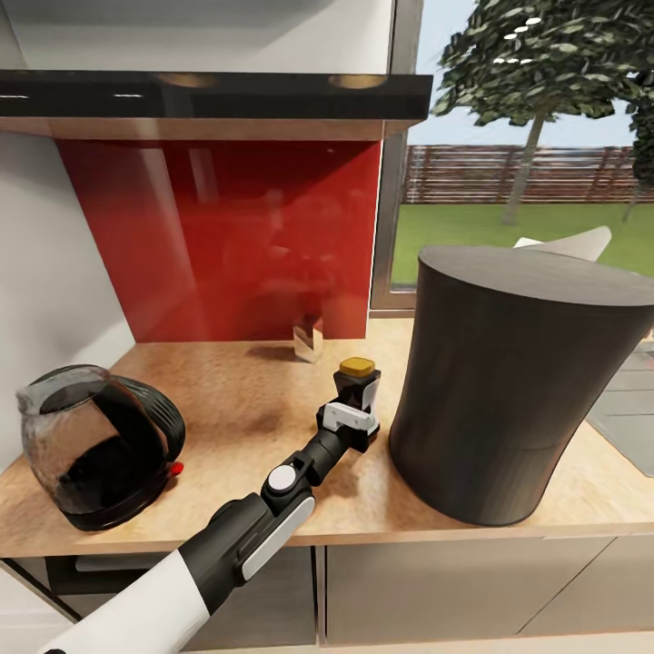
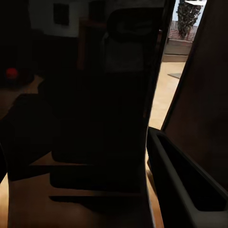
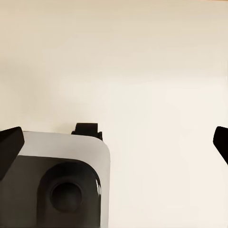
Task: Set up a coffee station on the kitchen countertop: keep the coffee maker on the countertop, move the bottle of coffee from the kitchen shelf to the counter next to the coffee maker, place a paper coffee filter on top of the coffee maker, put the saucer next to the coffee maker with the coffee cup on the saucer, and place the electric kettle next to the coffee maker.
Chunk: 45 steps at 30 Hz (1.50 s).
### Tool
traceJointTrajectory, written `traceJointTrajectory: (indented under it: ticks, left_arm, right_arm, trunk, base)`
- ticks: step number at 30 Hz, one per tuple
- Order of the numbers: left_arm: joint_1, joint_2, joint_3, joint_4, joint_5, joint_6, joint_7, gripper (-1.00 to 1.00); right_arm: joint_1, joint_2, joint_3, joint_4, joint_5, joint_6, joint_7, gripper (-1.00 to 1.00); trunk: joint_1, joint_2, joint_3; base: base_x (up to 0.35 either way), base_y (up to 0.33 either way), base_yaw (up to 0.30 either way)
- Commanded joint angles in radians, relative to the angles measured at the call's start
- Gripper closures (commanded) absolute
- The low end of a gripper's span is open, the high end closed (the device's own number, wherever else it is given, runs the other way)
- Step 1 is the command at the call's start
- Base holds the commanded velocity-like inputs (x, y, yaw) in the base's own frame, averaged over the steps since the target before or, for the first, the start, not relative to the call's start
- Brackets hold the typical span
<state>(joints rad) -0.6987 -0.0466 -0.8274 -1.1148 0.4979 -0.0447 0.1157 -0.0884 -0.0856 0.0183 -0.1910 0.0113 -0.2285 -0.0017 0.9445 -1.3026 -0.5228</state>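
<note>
Clamped around the bottle of coffee [image 1: 357, 385], left gripper [image 1: 356, 411] holding the small dark jar with its yellow lid upright on the kitchen countertop [image 1: 245, 400]. Just beside it, to the right: the coffee maker [image 1: 518, 381], a tall dark grey body. Well apart at the left end, near the wall: the electric kettle [image 1: 95, 445], red switch showing. Spread wide before a pale surface: right gripper [image 3: 116, 142], holding nothing.

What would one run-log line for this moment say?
left end effector: shut on bottle of coffee | bottle: beside coffee maker | electric kettle: on countertop | right end effector: open
</note>
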Motion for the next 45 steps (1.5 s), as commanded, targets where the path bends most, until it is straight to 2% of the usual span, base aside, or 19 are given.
traceJointTrajectory:
  ticks: [1, 15, 16, 45]
  left_arm:
    - [-0.001, 0.001, -0.006, 0.033, 0.013, -0.004, 0.005, 1.0]
    - [-0.001, 0.001, -0.006, 0.032, 0.013, -0.004, 0.005, 1.0]
    - [-0.001, 0.001, -0.006, 0.032, 0.013, -0.004, 0.005, -1.0]
    - [-0.001, 0.002, -0.003, 0.032, 0.013, -0.007, 0.005, -1.0]
  right_arm:
    - [-0.001, 0.0, 0.002, 0.001, 0.001, -0.003, 0.0, -1.0]
    - [-0.001, 0.0, 0.002, 0.001, 0.002, -0.003, 0.0, -1.0]
    - [-0.001, 0.0, 0.002, 0.001, 0.002, -0.003, -0.001, -1.0]
    - [-0.001, 0.0, 0.002, 0.001, 0.001, -0.003, -0.001, -1.0]
  trunk:
    - [0.0, 0.0, -0.001]
    - [0.0, 0.0, -0.001]
    - [0.0, 0.0, -0.001]
    - [0.0, 0.0, -0.001]
  base:
    - [0.0, 0.0, 0.0]
    - [0.0, 0.0, 0.0]
    - [0.0, 0.0, 0.0]
    - [0.0, 0.0, 0.0]
